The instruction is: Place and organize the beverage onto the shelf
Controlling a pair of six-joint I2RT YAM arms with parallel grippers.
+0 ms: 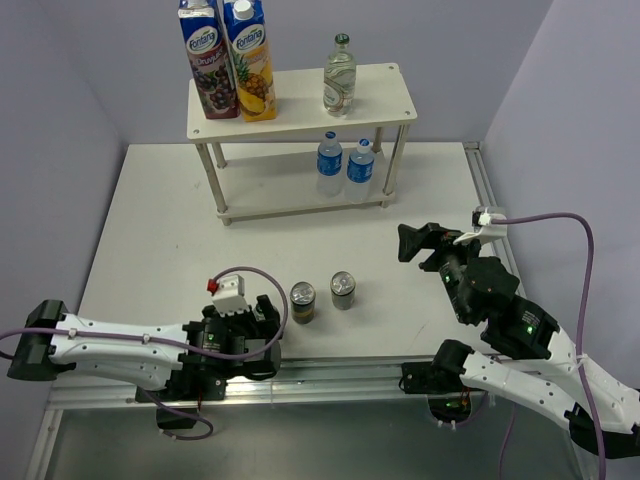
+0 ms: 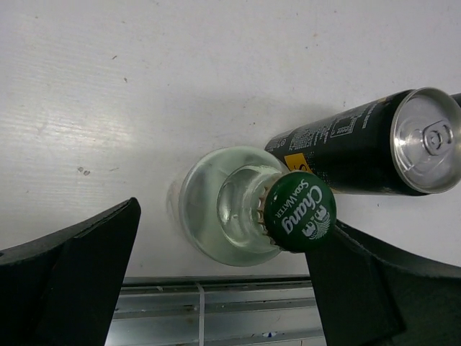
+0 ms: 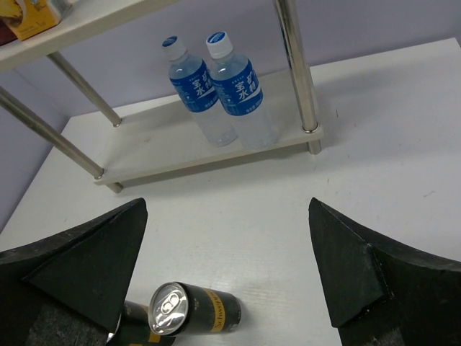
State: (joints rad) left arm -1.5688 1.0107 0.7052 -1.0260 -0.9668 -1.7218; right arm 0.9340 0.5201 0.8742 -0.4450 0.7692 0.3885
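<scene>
My left gripper is open near the table's front edge. In the left wrist view a clear green-capped bottle stands upright between its wide-open fingers, its cap close to the right one. A dark can stands just beyond the bottle. Two dark silver-topped cans stand mid-table. My right gripper is open and empty, facing the shelf. Another green-capped bottle stands on the top board. Two blue-capped water bottles stand on the lower board.
Two tall Fontana juice cartons stand on the shelf's top board at the left. A metal rail runs along the table's front edge just behind my left gripper. Purple walls close in the table at the back and sides.
</scene>
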